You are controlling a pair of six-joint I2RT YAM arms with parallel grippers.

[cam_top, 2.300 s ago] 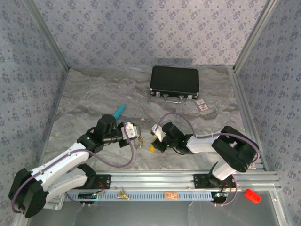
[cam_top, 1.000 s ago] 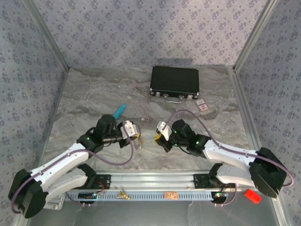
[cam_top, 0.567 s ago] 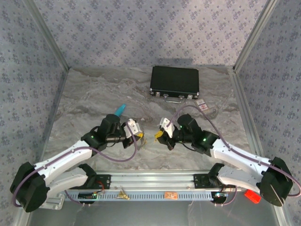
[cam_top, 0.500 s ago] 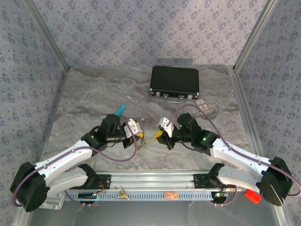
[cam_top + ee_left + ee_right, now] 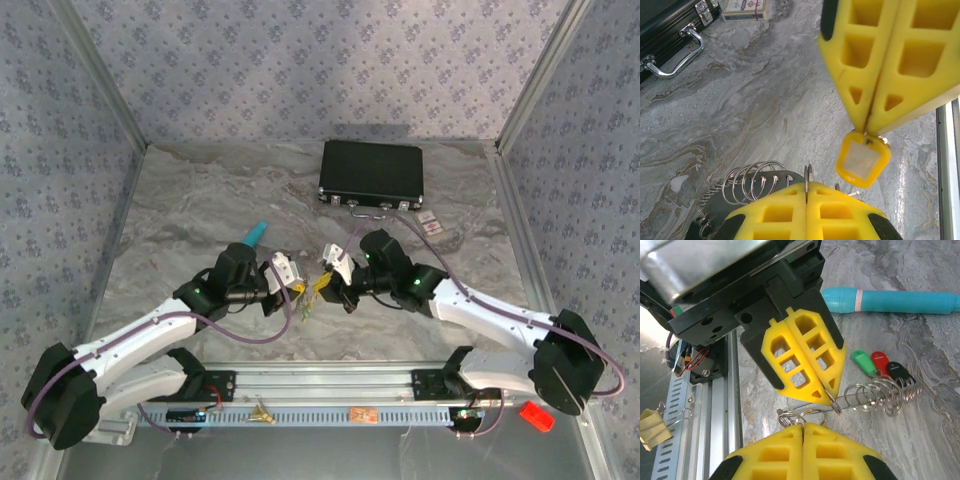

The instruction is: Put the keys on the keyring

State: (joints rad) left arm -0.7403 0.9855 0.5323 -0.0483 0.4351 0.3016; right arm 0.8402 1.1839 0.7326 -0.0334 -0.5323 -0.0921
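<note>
Finds the teal tube (image 5: 255,235) lying on the marble table (image 5: 200,200), far and left of both grippers. Clamps the keyring (image 5: 875,394) by its thin wire between the pressed-together fingers of the left gripper (image 5: 831,399), near the table's middle, with the ring's coil and 3 tags (image 5: 880,361), green, red and black, alongside. Pinches a yellow key (image 5: 863,157) tag in the tightly closed right gripper (image 5: 867,131) just to the right, tips close together. Has the black case (image 5: 372,172) shut at the far edge, further right.
</note>
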